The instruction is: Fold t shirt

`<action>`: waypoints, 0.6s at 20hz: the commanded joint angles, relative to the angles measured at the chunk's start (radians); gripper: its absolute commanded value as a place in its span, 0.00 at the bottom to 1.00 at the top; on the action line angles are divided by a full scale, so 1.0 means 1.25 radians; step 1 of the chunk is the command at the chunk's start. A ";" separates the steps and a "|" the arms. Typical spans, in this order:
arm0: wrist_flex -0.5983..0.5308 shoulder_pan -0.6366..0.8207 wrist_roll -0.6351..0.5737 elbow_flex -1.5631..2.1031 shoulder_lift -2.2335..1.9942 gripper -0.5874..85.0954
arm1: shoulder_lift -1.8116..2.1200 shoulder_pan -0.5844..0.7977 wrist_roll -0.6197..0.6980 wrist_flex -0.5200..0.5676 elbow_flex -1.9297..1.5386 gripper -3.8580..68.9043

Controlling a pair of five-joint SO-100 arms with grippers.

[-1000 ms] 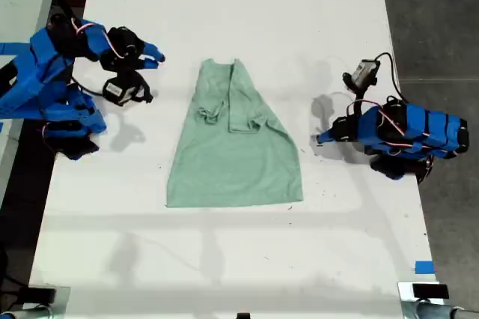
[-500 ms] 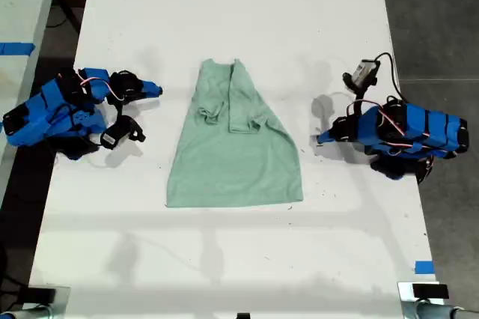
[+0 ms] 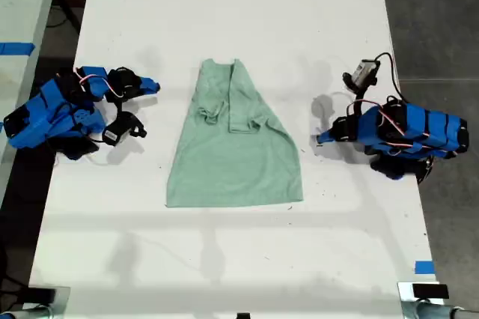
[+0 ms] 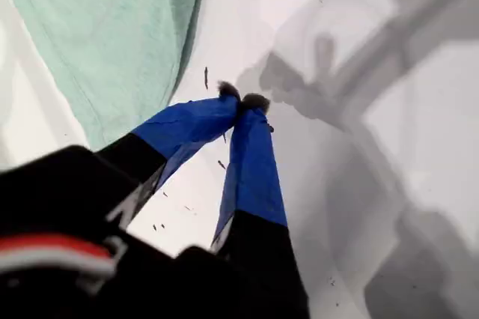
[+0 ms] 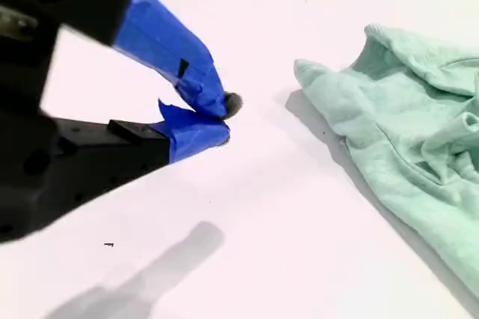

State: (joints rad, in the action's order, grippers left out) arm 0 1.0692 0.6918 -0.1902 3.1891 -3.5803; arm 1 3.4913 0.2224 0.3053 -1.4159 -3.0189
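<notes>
The pale mint-green t shirt lies flat on the white table, folded narrow at the collar end and wider at the hem. My first gripper rests low on the table at the exterior view's right, a short gap from the shirt's edge. It is shut with nothing in it, and the shirt lies beyond its tips. My second gripper sits at the exterior view's left, level with the collar end. It is shut and empty, a little apart from the shirt's corner.
Blue tape marks the table near the exterior view's lower right. Another blue strip lies on a second surface at that view's left. Dark floor borders the table on the exterior view's right.
The second arm has dropped from a raised pose down onto the table and drawn back slightly from the shirt. The first arm and the shirt have not moved.
</notes>
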 commanded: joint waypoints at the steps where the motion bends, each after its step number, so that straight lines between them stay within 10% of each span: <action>1: -0.001 0.012 0.002 0.010 -0.005 0.01 | 0.005 0.002 0.001 0.022 -0.054 0.08; 12: -0.001 0.011 0.002 0.011 -0.005 0.01 | 0.005 0.002 0.001 0.022 -0.054 0.08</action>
State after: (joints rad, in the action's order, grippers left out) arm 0 1.0692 0.6995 -0.1902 3.1907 -3.5803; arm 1 3.4913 0.2224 0.3053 -1.4159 -3.0189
